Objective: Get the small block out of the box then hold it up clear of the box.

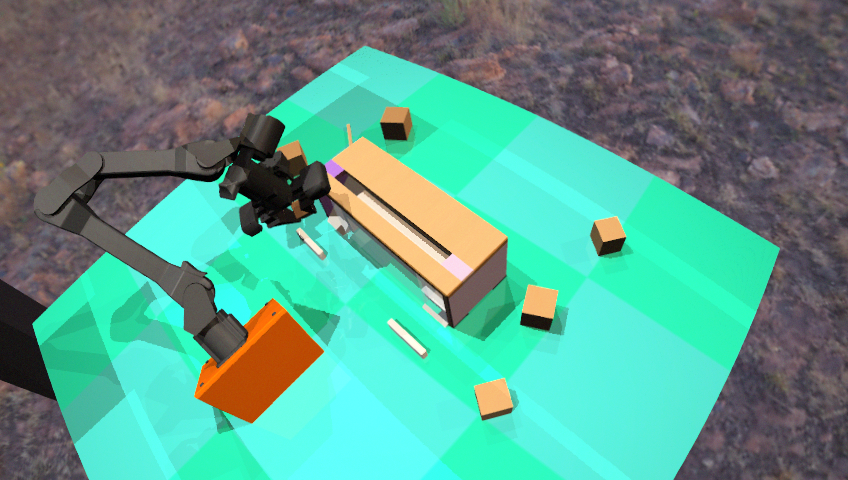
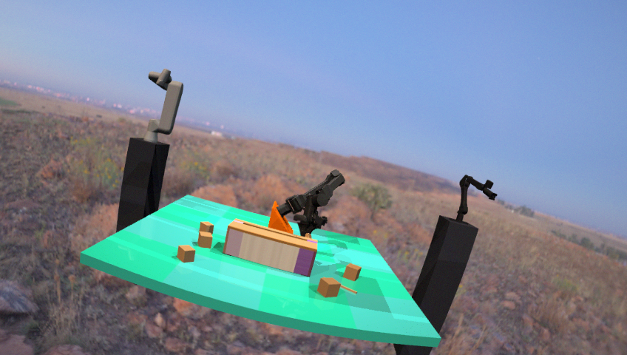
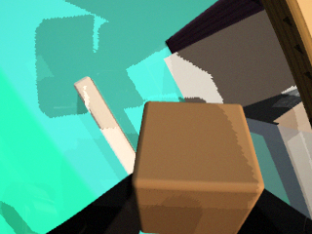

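Note:
My gripper (image 1: pixel 290 208) (image 2: pixel 310 228) is shut on a small tan block (image 1: pixel 299 208) (image 3: pixel 198 166). It holds the block a little above the green table (image 1: pixel 624 333), close beside the purple end (image 1: pixel 334 168) of the long tan box (image 1: pixel 416 199) (image 2: pixel 268 251). In the wrist view the block fills the middle between my dark fingers, with the box's end wall (image 3: pixel 253 72) just behind it. The box's other end has a pink mark (image 1: pixel 458 265). The shelf inside the clear front is hard to see.
Several tan cubes lie about: one (image 1: pixel 292 155) behind my wrist, others (image 1: pixel 395 122) (image 1: pixel 607 234) (image 1: pixel 539 306) (image 1: pixel 493 397) around the box. Two white sticks (image 1: pixel 311 242) (image 1: pixel 407 337) (image 3: pixel 104 120) lie in front of the box. My orange base (image 1: pixel 261 362) stands at the front left.

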